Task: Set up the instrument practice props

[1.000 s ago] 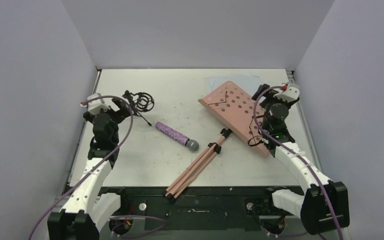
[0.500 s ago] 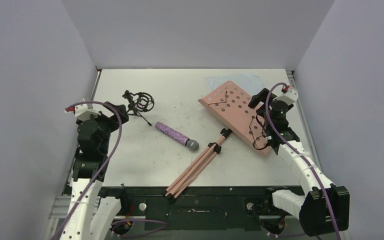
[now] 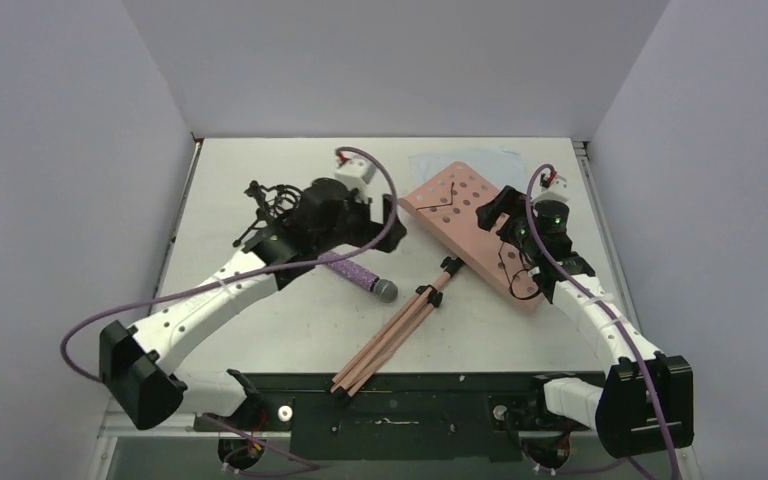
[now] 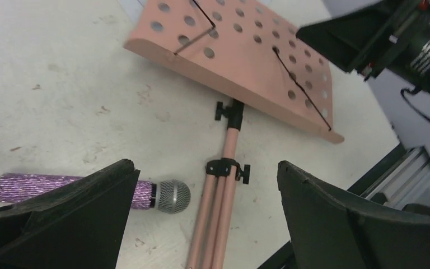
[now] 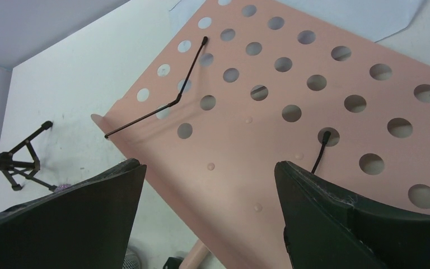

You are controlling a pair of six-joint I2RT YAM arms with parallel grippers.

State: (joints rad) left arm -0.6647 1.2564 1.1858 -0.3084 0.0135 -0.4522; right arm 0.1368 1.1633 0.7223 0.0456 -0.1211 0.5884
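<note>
The pink music stand lies flat on the table, with its holed desk at the far right. The right wrist view shows white paper past the desk's far edge. The left wrist view shows the purple microphone with its grey head beside the stand's pole. The black mic holder sits far left. The left gripper and right gripper both gape wide and hold nothing.

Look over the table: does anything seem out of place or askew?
The pink music stand lies flat, legs folded, instead of standing. The purple microphone lies loose beside it, apart from the black mic holder.
</note>
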